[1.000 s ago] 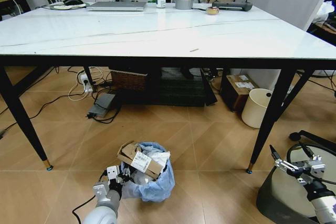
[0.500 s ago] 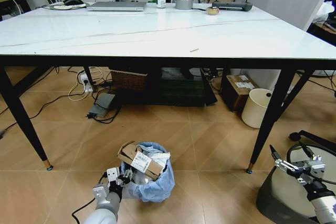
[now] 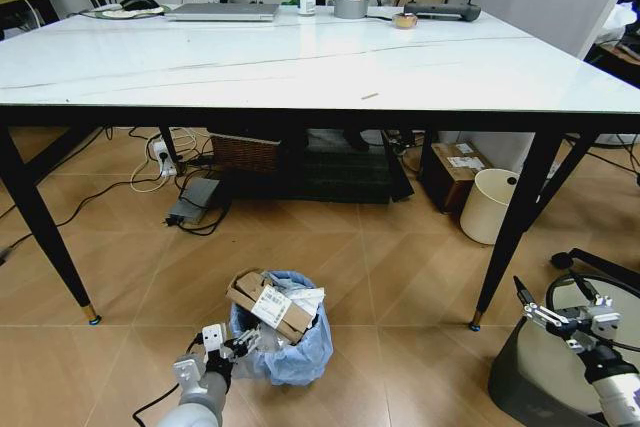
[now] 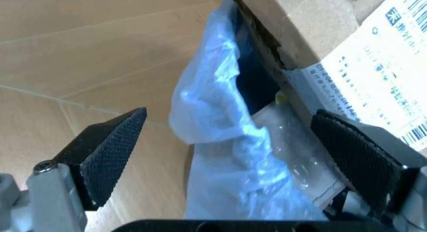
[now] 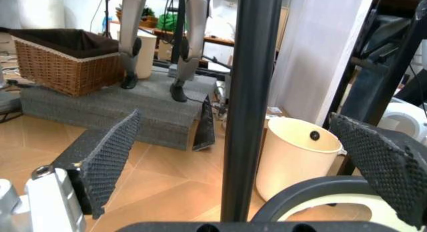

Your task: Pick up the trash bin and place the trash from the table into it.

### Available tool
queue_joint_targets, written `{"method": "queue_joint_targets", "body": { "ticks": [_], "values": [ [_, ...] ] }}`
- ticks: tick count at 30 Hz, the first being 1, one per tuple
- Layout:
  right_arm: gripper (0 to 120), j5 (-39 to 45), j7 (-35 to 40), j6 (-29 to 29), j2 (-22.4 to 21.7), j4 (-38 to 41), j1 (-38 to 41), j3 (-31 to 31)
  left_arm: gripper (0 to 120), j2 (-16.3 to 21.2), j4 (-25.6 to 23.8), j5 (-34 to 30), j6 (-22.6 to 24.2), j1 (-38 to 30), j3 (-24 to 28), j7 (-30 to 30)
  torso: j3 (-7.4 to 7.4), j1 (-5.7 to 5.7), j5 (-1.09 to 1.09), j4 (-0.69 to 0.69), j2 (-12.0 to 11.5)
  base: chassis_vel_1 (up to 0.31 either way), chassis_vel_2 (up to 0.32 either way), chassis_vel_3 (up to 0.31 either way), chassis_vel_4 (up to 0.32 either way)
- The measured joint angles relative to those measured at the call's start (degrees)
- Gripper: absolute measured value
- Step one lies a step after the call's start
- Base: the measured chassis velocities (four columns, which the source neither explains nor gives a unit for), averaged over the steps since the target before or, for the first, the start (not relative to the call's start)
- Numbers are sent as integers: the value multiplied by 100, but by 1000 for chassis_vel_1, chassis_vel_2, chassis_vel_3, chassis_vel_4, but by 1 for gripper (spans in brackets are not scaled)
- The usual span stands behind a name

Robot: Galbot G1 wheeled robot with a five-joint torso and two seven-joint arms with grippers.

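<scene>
Left gripper (image 3: 232, 344) sits at the trash bin's (image 3: 290, 352) 9 o'clock rim, fingers spread (cardboard box (image 3: 268, 305) poking out). Right gripper (image 3: 558, 307) hangs spread too.

Silver-grey left hand (image 3: 228, 349), black cross-hatched fingertip pads (image 4: 107, 154), black cable, matching right hand (image 3: 556, 307)

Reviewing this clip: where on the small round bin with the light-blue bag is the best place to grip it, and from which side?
Probably the rim of the small round bin lined with crinkly light-blue plastic, on its near-left side. The left gripper sits there, jaws open across the bagged edge. The torn brown labelled cardboard box juts over the top left, so a low sideways approach looks safest.
</scene>
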Motion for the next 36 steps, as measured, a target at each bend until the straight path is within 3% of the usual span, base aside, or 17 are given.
{"method": "queue_joint_targets", "body": {
  "ticks": [36],
  "values": [
    [100,0,0,0,0,0,0,0,100,220,-891,582,-170,356,-244,36,2,0,0,0,2,0,0,0,0]
  ]
}}
